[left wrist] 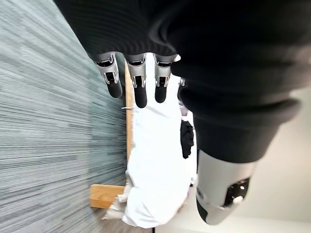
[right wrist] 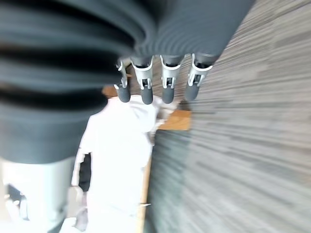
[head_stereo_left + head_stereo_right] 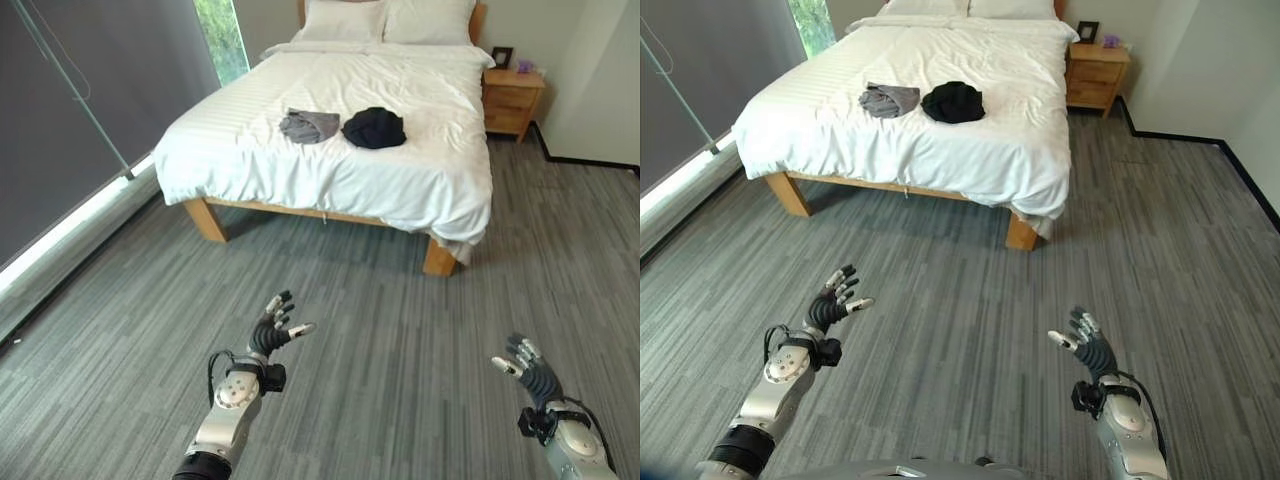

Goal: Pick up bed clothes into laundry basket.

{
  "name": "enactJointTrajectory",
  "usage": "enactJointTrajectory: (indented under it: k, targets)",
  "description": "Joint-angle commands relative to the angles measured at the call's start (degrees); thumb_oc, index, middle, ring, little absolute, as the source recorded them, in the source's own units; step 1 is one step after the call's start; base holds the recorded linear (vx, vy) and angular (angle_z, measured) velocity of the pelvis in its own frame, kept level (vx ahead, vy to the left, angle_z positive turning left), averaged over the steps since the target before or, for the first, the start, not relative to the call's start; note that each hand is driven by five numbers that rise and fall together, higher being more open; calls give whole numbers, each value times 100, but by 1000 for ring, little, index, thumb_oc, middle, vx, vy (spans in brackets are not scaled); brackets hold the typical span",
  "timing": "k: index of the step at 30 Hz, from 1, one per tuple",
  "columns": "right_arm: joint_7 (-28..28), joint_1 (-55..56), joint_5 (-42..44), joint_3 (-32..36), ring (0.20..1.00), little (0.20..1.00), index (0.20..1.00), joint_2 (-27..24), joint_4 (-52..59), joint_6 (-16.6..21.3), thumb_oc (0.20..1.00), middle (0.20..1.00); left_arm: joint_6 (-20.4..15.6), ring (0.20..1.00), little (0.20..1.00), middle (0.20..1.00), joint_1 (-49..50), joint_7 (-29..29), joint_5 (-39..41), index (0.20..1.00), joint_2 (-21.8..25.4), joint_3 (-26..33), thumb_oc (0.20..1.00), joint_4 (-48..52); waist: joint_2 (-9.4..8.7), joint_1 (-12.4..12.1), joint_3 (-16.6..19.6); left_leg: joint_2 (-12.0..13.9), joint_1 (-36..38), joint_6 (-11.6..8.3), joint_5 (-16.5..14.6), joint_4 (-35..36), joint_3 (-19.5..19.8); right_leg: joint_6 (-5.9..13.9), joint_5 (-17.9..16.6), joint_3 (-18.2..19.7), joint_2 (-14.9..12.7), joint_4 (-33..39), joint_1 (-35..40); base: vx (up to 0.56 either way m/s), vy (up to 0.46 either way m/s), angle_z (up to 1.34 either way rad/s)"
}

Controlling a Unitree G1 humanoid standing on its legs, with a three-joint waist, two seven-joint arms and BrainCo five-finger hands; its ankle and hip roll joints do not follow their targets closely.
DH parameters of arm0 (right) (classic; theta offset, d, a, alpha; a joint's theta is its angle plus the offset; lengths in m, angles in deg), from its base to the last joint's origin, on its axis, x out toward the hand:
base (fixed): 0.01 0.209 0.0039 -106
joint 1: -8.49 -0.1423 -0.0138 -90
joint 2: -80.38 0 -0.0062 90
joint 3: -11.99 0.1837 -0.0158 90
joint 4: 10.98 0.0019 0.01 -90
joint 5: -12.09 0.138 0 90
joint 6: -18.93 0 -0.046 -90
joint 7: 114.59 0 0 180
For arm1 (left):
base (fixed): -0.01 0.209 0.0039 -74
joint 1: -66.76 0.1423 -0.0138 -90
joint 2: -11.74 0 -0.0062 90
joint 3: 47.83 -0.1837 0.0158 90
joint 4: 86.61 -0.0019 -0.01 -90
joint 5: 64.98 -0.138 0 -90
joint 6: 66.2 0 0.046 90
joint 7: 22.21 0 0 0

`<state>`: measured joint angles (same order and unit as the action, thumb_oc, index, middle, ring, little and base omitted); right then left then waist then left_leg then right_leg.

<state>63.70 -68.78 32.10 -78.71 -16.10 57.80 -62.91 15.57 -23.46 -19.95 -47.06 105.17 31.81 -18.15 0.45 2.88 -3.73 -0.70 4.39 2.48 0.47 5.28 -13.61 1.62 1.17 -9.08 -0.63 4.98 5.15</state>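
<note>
Nearest to the robot, its left hand [image 3: 272, 335] and right hand [image 3: 527, 367] hang over the grey striped carpet [image 3: 380, 340], well short of the foot of the bed [image 3: 330, 150]. Both hands are empty, with fingers [image 1: 141, 90] straight and spread and the thumbs apart from them; each wrist view shows a row of dark-tipped fingers extended with nothing between them.

Beyond the hands, a broad stretch of bare carpet lies before the bed, whose pale wooden legs [image 3: 206, 218] stand under the overhanging white striped cover. At the bed's left side a dark roller blind [image 3: 80, 110] runs along the wall, with a strip of window [image 3: 222, 38] showing green foliage near the head of the bed.

On top of the bed, toward its foot, lie the bed clothes: a crumpled grey garment [image 3: 309, 126] and, just beside it on its right, a bundled black garment [image 3: 374, 128]. Whether the two touch cannot be told. Both rest on the cover, well apart from either hand.

Farther up the bed, two white pillows [image 3: 345, 20] lean against the wooden headboard. To the right of the bed's head stands a wooden nightstand [image 3: 511, 102] with a small dark picture frame [image 3: 501, 57] on top, against a pale wall.
</note>
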Motion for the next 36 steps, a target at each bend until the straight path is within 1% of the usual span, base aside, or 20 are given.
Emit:
enactJointTrajectory:
  k: [1, 9, 10, 11, 12, 14, 16, 18, 19, 20, 21, 22, 23, 24, 25, 27, 29, 30, 32, 36]
  targets:
    - [-7, -201, -52, -10, 1000, 1000, 1000, 104, 56, 345, 1000, 1000, -343, 1000, 1000, 1000, -181, 90, 145, 1000, 21, 251, 1000, -234, -203, -64, 97, 66, -67, -425, -25, -28, 349, 625, -144, -77, -498, -180, -124, 20, 23, -5]
    - [120, -624, 6, -148, 1000, 1000, 1000, 17, 34, 379, 1000, 1000, -391, 1000, 1000, 1000, -292, 341, 236, 1000, 61, 473, 1000, 0, -107, -114, -126, -65, -270, -272, -122, -149, 234, 733, -50, 78, -730, -780, -543, 24, 115, -14]
    - [24, -536, 2, -137, 1000, 1000, 1000, -38, 242, 352, 1000, 1000, -333, 1000, 1000, 1000, -292, 336, 134, 1000, 162, 536, 1000, 185, -63, -82, -288, -194, -227, -87, -359, -361, 342, 721, -106, 187, -935, -2092, -1028, 91, 179, -42]
    - [24, -537, 2, -136, 1000, 1000, 1000, -37, 243, 351, 1000, 1000, -332, 1000, 1000, 1000, -293, 336, 133, 1000, 163, 537, 1000, 187, -62, -91, -260, -191, -268, -87, -349, -367, 331, 718, -124, 197, -931, -2088, -1069, 166, 313, -20]
    - [-16, -466, -15, -177, 1000, 1000, 1000, -31, 317, 321, 1000, 1000, -297, 1000, 1000, 1000, -350, 335, 134, 1000, 172, 534, 1000, 191, -19, 5, -463, -258, -114, 42, -491, -443, 394, 663, -507, 247, -1043, -3261, -1567, 133, 169, 1]
    - [-69, -333, 0, -149, 1000, 1000, 1000, 47, 404, 271, 1000, 1000, -264, 1000, 1000, 1000, -385, 391, 114, 1000, 155, 577, 1000, 157, 77, 214, -601, -138, 177, 1, -463, -402, 438, 644, -485, 402, -763, -3922, -2349, 359, 124, 36]
    - [-211, -82, 180, 36, 1000, 1000, 1000, 107, 429, 284, 1000, 1000, -292, 1000, 1000, 1000, -306, 366, 135, 1000, 102, 661, 1000, 173, 100, 519, -599, -100, 765, -198, -608, -307, 590, 663, -491, 289, -514, -2655, -2770, 657, -88, 12]
    - [-265, 102, 177, 97, 1000, 1000, 1000, 102, 443, 254, 1000, 1000, -265, 1000, 1000, 1000, -278, 262, 17, 1000, 75, 631, 1000, 12, 19, 849, -515, -79, 1322, -422, -779, -160, 877, 890, -972, 510, -208, -905, -2939, 939, -286, 58]
    - [-333, 202, 131, 123, 1000, 1000, 1000, 74, 561, 230, 1000, 1000, -271, 1000, 1000, 1000, -307, 240, -40, 1000, 21, 583, 1000, -38, 19, 956, -453, 0, 1522, -507, -822, -139, 998, 927, -1126, 490, -152, -680, -2917, 1111, -434, 126]
    - [-399, 250, 152, 140, 1000, 1000, 1000, 6, 648, 217, 1000, 1000, -230, 1000, 1000, 1000, -164, 172, -53, 1000, -62, 523, 1000, 16, 100, 947, -355, 185, 1451, -703, -509, -711, 1128, 723, -1066, 443, -92, -1007, -2722, 1086, -614, 117]
    - [-267, 70, 427, 86, 1000, 1000, 1000, -116, 647, 252, 1000, 1000, -214, 1000, 1000, 1000, -294, 153, 149, 1000, -229, 302, 1000, -60, 16, 970, -364, 491, 266, -1142, 1006, -3151, 945, 362, -799, 565, -15, -1218, -2266, 866, -671, 128]
    - [-237, -4, 713, 85, 1000, 1000, 1000, -130, 703, 346, 1000, 1000, -227, 1000, 1000, 1000, -399, 169, 291, 1000, -276, 208, 1000, -80, -130, 863, -454, 585, -334, -1103, 1237, -4241, 836, 145, -657, 567, -46, -1177, -2026, 583, -625, 147]
    - [-202, -21, 758, 49, 1000, 1000, 1000, -174, 737, 348, 1000, 1000, -241, 1000, 1000, 1000, -476, 158, 363, 1000, -281, 111, 1000, -85, -256, 726, -571, 483, -875, -973, 1119, -5016, 847, 23, -564, 596, -81, -1092, -1819, 312, -447, 157]
    - [-160, -65, 703, 26, 1000, 1000, 1000, -274, 728, 321, 1000, 1000, -221, 1000, 1000, 1000, -565, 192, 345, 1000, -287, 20, 1000, -52, -329, 614, -665, 599, -1224, -862, 1048, -5438, 684, -89, -395, 538, -72, -1060, -1624, 440, -431, 94]
    - [-10, -99, 665, 59, 1000, 1000, 1000, -359, 690, 295, 1000, 1000, -214, 1000, 1000, 1000, -822, 219, 428, 1000, -367, -173, 1000, -103, -353, 444, -760, 821, -1834, -766, 862, -5320, 540, -139, -239, 568, -94, -968, -1248, 502, -357, 3]
    - [-8, -19, 949, 182, 1000, 1000, 1000, -316, 681, 320, 1000, 1000, -236, 1000, 1000, 1000, -954, 188, 553, 1000, -431, -346, 1000, -179, -336, 387, -733, 1068, -2162, -803, 765, -4464, 300, -109, -89, 501, -140, -851, -960, 482, -138, -36]
    - [-83, 115, 953, 248, 1000, 1000, 1000, -311, 562, 335, 1000, 1000, -245, 1000, 1000, 1000, -967, 150, 538, 1000, -433, -473, 1000, -203, -250, 303, -666, 967, -2181, -815, 903, -3034, 264, -31, 48, 489, -167, -794, -746, 583, 84, 6]
    - [-128, 156, 740, 196, 1000, 1000, 1000, -391, 463, 302, 1000, 1000, -244, 1000, 1000, 1000, -855, 96, 477, 1000, -383, -441, 1000, -126, -112, 135, -636, 670, -2075, -854, 1071, -1514, 698, 55, 218, 592, -80, -753, -481, 670, 148, 0]
    - [-165, 63, 514, 171, 1000, 1000, 1000, -451, 405, 255, 1000, 1000, -219, 1000, 1000, 1000, -724, 56, 417, 1000, -348, -370, 1000, -77, -23, 21, -589, 560, -2024, -938, 1200, -940, 980, 80, 334, 697, 9, -731, -227, 478, 82, -45]
    - [-270, -76, 395, 96, 1000, 1000, 1000, -377, 493, 211, 1000, 1000, -211, 1000, 1000, 1000, -532, -26, 386, 1000, -304, -212, 1000, 5, -10, -98, -411, 384, -1818, -814, 1013, -905, 896, 183, 562, 796, -126, -641, 233, 428, 67, -30]
